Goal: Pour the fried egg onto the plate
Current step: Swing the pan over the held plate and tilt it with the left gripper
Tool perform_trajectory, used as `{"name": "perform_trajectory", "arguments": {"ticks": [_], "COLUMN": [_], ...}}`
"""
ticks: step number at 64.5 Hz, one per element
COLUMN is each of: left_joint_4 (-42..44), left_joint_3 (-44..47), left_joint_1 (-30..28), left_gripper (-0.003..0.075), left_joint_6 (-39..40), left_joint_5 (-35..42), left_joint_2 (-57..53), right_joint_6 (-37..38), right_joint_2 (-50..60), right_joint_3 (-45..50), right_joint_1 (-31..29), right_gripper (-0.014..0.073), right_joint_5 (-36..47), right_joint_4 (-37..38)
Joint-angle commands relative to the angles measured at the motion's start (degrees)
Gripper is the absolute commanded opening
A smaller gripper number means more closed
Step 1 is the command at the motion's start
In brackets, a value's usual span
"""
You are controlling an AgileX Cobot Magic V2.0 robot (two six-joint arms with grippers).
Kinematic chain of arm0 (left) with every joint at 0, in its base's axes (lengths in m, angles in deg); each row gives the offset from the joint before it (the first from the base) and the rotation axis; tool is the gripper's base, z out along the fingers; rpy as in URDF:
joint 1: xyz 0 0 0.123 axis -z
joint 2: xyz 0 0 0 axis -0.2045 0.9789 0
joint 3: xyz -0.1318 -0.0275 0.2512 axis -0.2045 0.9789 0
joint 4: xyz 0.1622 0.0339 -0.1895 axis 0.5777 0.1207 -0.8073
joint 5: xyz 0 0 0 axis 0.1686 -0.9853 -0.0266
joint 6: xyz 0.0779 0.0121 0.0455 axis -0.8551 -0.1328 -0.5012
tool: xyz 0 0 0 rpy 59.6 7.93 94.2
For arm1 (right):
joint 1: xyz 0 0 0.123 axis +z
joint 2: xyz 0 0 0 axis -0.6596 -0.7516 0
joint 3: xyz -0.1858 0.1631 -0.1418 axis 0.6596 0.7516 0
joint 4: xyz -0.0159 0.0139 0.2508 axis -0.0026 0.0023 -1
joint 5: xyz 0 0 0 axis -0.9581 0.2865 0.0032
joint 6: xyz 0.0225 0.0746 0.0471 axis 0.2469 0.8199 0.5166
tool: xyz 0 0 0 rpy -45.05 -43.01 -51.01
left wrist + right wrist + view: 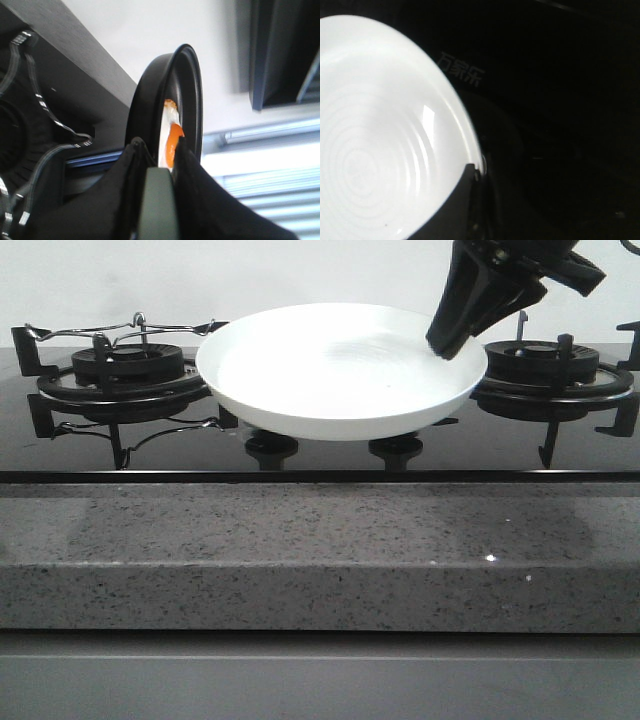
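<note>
The glossy white plate [375, 140] with concentric rings is gripped at its rim by the right tool [465, 190].

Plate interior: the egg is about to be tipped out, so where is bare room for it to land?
The plate is bare across its middle and its left side. It is crowded only at the right rim, where the right gripper holds it. The fried egg is in the tilted pan.
</note>
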Motion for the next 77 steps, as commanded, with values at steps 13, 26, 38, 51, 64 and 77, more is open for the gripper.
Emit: {"name": "perform_trajectory", "arguments": {"ticks": [13,26,38,51,64,77], "left_joint_4": [5.93,15.89,29.34,42.37,53.79,63.25], "left_joint_3": [-1.72,-1.72,-1.72,-1.47,-1.47,-1.47], "left_joint_1": [9.38,16.04,23.81,33.95,40.40,44.91], "left_gripper": [-0.0019,-0.0019,-0.0019,-0.0019,-0.0019,-0.0019], "left_joint_6": [-2.79,-4.52,-5.25,-5.25,-1.43,3.66], "left_joint_5": [3.39,10.64,19.47,27.78,30.94,33.10], "left_joint_2": [-9.22,-13.83,-19.26,-24.53,-25.47,-25.47], "right_joint_6": [-0.53,-0.53,-0.53,-0.53,-0.53,-0.53], "right_joint_2": [2.77,2.77,2.77,2.77,2.77,2.77], "right_joint_3": [-1.47,-1.47,-1.47,-1.47,-1.47,-1.47], "right_joint_1": [0.00,0.00,0.00,0.00,0.00,0.00], "right_gripper": [-0.0058,-0.0058,-0.0058,-0.0058,-0.0058,-0.0058], "right_joint_5": [1.88,1.88,1.88,1.88,1.88,1.88], "right_joint_4": [-2.13,-2.13,-2.13,-2.13,-2.13,-2.13]}}
